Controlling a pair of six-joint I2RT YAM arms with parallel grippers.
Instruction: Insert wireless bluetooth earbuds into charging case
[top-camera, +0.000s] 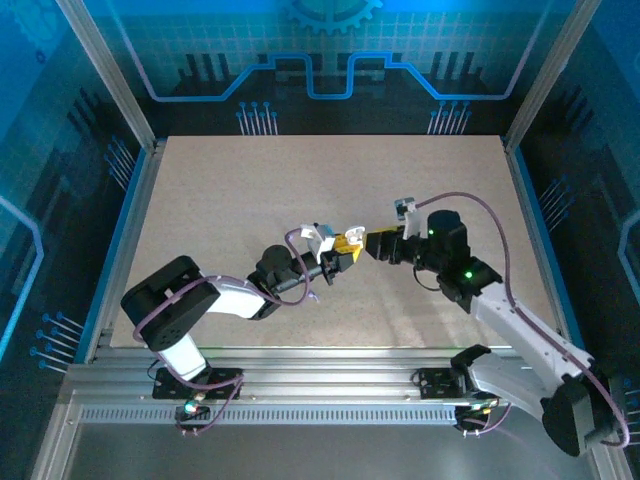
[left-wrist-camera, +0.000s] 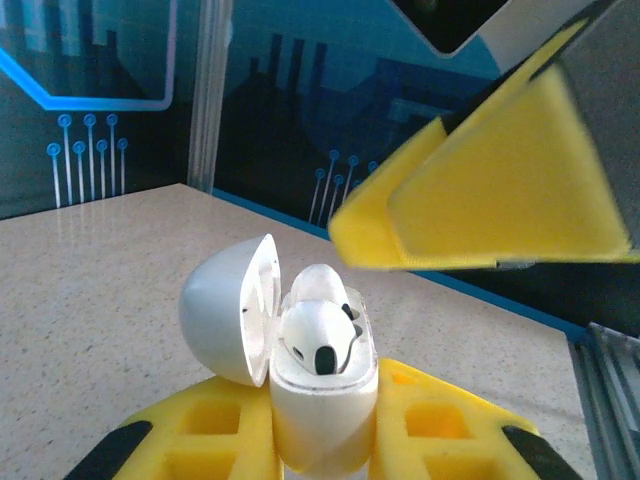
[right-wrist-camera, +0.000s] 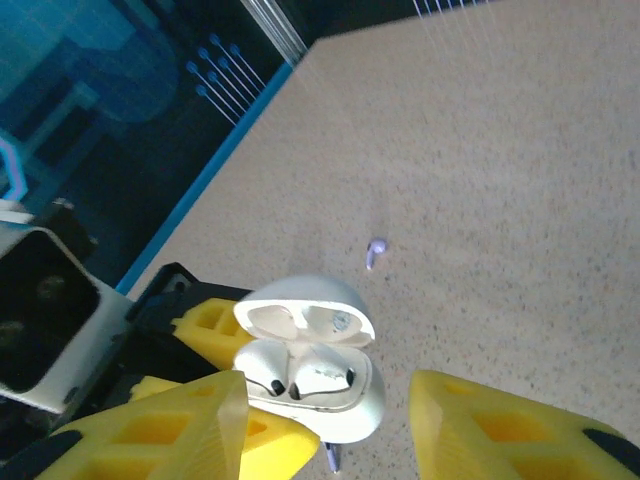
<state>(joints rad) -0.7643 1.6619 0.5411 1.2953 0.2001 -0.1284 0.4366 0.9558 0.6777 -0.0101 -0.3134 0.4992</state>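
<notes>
- Here, over the middle of the table (top-camera: 300, 180), the left gripper (top-camera: 346, 252) and the right gripper (top-camera: 377, 245) meet almost tip to tip, with the arms reaching in from either side.
- The left gripper (left-wrist-camera: 325, 440) has its yellow fingers (left-wrist-camera: 215, 420) closed on the white charging case (left-wrist-camera: 322, 405), clamping the lower body from both sides.
- The lid (left-wrist-camera: 225, 310) of the case stands swung open. In the left wrist view it hangs to the left of the body.
- A white earbud (left-wrist-camera: 318, 340) sits in the open case with a dark tip showing. The right wrist view shows two white earbuds (right-wrist-camera: 268, 368) side by side in the body.
- The right gripper (right-wrist-camera: 325, 395) has its jaws moderately apart with nothing gripped between them, and the charging case (right-wrist-camera: 345, 405) lies just beyond the tips. In the left wrist view, one right finger (left-wrist-camera: 480, 200) hangs above and to the right of the case, apart from it.
- A lavender earbud (right-wrist-camera: 375, 251) lies on the bare table (right-wrist-camera: 500, 150) beyond the case, apart from it.
- A lavender sliver (right-wrist-camera: 332, 458) shows just under the case. I cannot tell what it is.
</notes>
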